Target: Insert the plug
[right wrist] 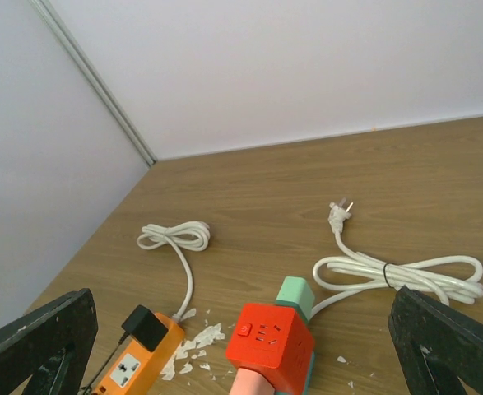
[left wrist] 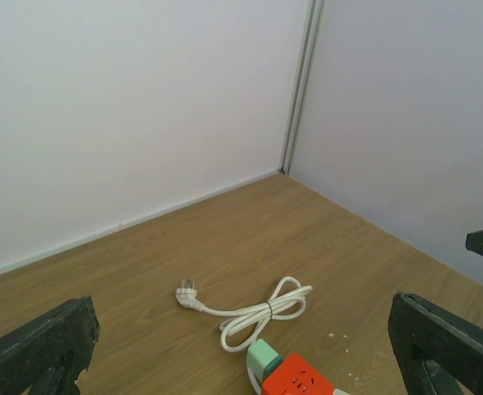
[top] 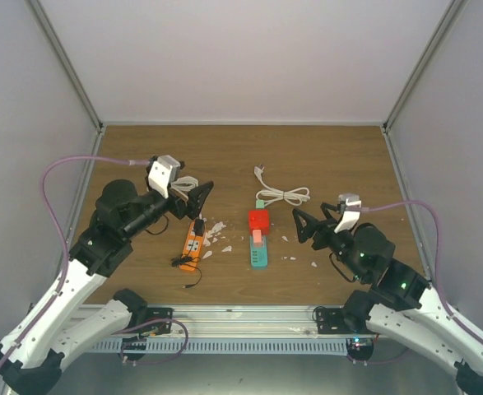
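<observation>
An orange power strip [top: 192, 241] lies left of centre; it also shows in the right wrist view [right wrist: 134, 358]. A black adapter plug [right wrist: 146, 327] sits on its far end, and its thin black wire [top: 188, 267] trails toward me. A red cube socket [top: 259, 220] stands on a teal strip [top: 260, 255] with a pink block [top: 257, 239]. A white three-pin plug [top: 258, 170] on a bundled white cord [top: 284, 196] lies free behind it. My left gripper [top: 202, 202] is open and empty above the orange strip's far end. My right gripper [top: 299, 228] is open and empty right of the cube.
White paper scraps [top: 217, 230] lie between the orange strip and the cube. The orange strip's coiled white cord [right wrist: 175, 237] lies behind it. Grey walls [top: 241, 58] enclose the table on three sides.
</observation>
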Action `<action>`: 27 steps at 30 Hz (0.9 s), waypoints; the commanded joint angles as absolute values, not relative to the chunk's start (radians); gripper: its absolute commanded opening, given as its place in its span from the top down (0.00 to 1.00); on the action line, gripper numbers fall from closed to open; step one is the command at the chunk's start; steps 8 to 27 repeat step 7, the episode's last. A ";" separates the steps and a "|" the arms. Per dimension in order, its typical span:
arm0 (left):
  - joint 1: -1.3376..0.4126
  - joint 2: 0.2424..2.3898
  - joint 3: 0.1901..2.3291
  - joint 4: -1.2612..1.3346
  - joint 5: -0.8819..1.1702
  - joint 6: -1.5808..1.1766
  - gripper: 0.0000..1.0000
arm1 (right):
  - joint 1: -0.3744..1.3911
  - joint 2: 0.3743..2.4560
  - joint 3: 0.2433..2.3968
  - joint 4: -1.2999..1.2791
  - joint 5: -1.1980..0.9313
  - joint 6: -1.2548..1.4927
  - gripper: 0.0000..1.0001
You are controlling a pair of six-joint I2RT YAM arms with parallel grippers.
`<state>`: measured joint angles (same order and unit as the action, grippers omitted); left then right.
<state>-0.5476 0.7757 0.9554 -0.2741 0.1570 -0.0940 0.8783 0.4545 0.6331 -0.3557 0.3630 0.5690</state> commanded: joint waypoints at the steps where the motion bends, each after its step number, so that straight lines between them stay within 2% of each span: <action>1: -0.542 0.771 0.947 -0.212 0.167 -0.077 0.01 | 0.873 0.448 0.629 -0.362 0.378 0.545 0.01; 27: -0.542 0.779 0.946 -0.212 0.170 -0.073 0.01 | 0.873 0.441 0.625 -0.371 0.406 0.544 0.00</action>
